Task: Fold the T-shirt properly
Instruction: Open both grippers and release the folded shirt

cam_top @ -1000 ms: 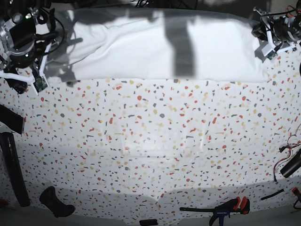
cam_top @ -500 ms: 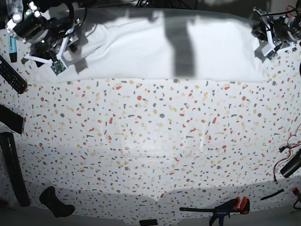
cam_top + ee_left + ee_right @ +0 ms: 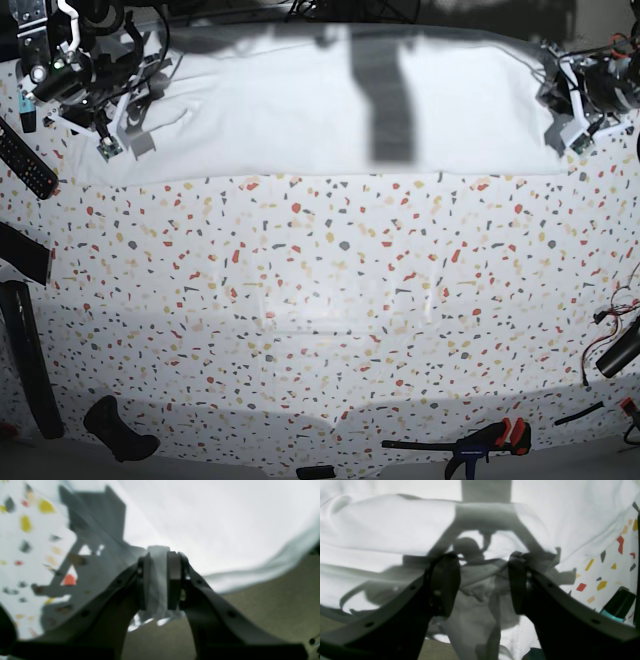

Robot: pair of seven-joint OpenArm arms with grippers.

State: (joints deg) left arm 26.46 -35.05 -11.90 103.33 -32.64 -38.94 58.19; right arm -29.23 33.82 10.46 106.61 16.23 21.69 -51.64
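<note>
Speckled bench [image 3: 320,300] carries the white T-shirt [image 3: 330,100] along its far edge. Left gripper [image 3: 158,580] pinches a fold of T-shirt; right gripper [image 3: 483,580] hangs spread over bunched cloth.

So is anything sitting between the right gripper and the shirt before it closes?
Nothing visible. The right gripper is open with bunched fabric of the T-shirt directly between its fingers. The left gripper is shut on the T-shirt's edge.
</note>
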